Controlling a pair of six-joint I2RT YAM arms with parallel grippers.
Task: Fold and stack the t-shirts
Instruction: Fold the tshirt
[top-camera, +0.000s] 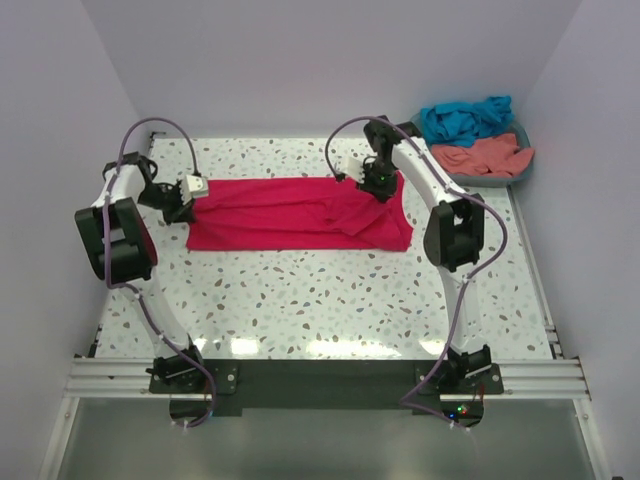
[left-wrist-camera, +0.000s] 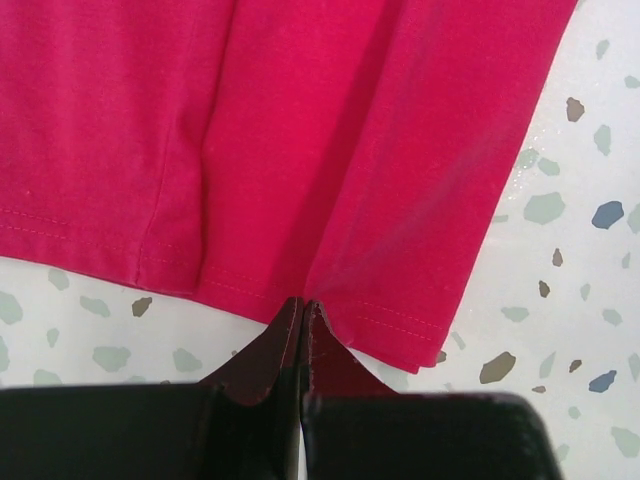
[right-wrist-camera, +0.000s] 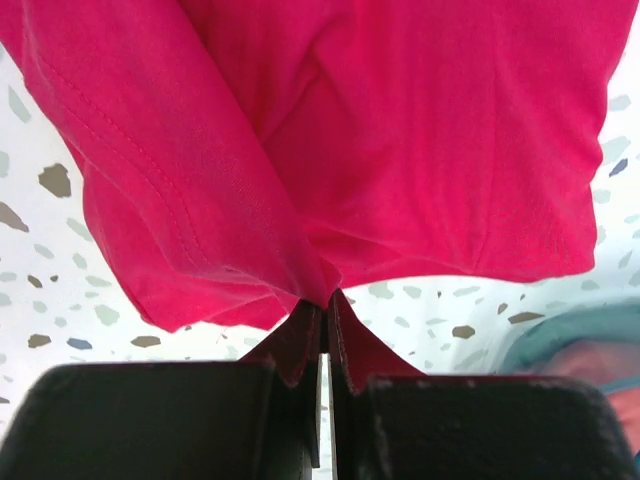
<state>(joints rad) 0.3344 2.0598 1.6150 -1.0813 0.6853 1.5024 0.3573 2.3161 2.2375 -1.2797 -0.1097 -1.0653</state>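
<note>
The crimson-pink t-shirt (top-camera: 300, 212) lies folded in a long band across the far middle of the table. My left gripper (top-camera: 190, 200) is shut on its left hem edge, seen in the left wrist view (left-wrist-camera: 300, 303) with the shirt (left-wrist-camera: 300, 150) spread beyond the tips. My right gripper (top-camera: 378, 183) is shut on the shirt's right end, seen in the right wrist view (right-wrist-camera: 327, 297), where the cloth (right-wrist-camera: 380, 150) hangs bunched and lifted off the table. The teal-blue t-shirt (top-camera: 465, 118) and salmon-coral t-shirt (top-camera: 485, 155) lie crumpled in the basket.
A teal plastic basket (top-camera: 505, 180) stands at the far right corner; its rim shows in the right wrist view (right-wrist-camera: 560, 335). The speckled white table (top-camera: 320, 300) has walls on three sides and a metal rail along the near edge.
</note>
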